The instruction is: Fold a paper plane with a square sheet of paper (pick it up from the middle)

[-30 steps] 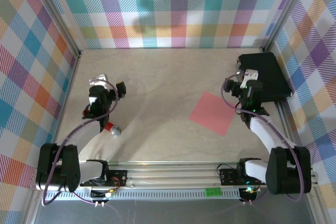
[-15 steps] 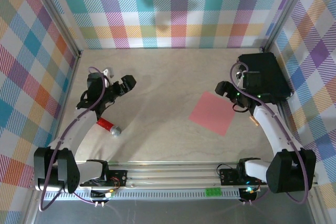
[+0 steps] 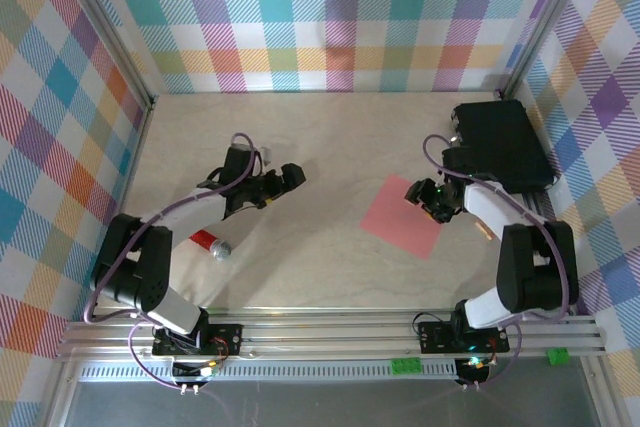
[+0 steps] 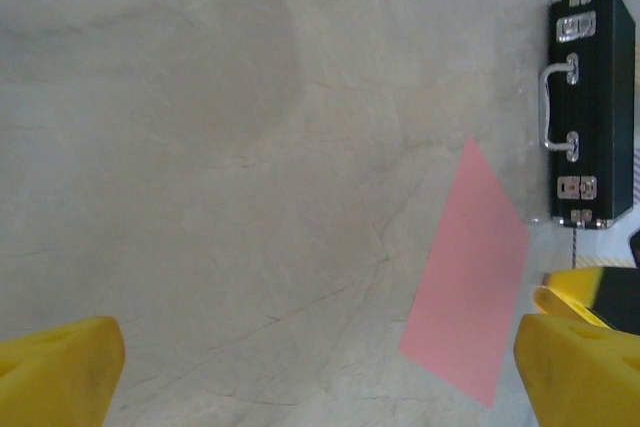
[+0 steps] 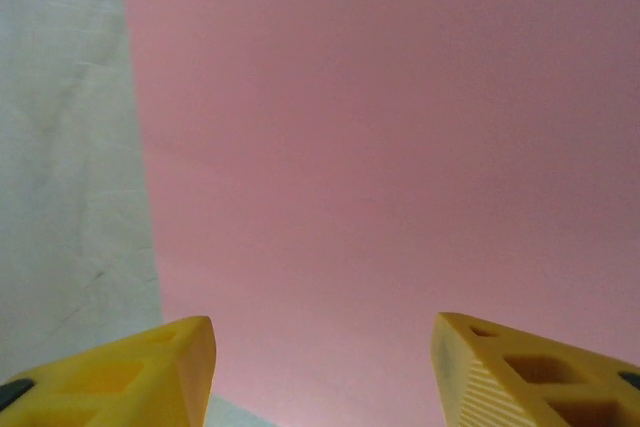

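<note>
while the square sheet of paper (image 3: pixel 398 219) lies flat and unfolded on the table (image 3: pixel 320 267), right of centre and turned like a diamond, the right gripper (image 3: pixel 428 197) hangs over its far right corner. seen from the right wrist, the two yellow fingers (image 5: pixel 130 372) stand apart with a clear gap between them and nothing pinched there; salmon-pink paper spreads beneath them, with the sheet's edge and bare tabletop off to one side. whether the fingertips touch the sheet, i cannot tell. the black case (image 3: pixel 505 142) sits against the far right wall, just beyond that arm, close to the paper but not on it. the left gripper (image 3: pixel 290 177) reaches in toward the middle of the table, well apart from the sheet, with its jaws spread wide and empty; its yellow fingers (image 4: pixel 60 367) sit at opposite edges of the left wrist view, where the pink sheet and the case with its silver handle and latches lie ahead. a small red object (image 3: pixel 211 244) with a silver end lies on the near left of the table, beside the left arm.
</note>
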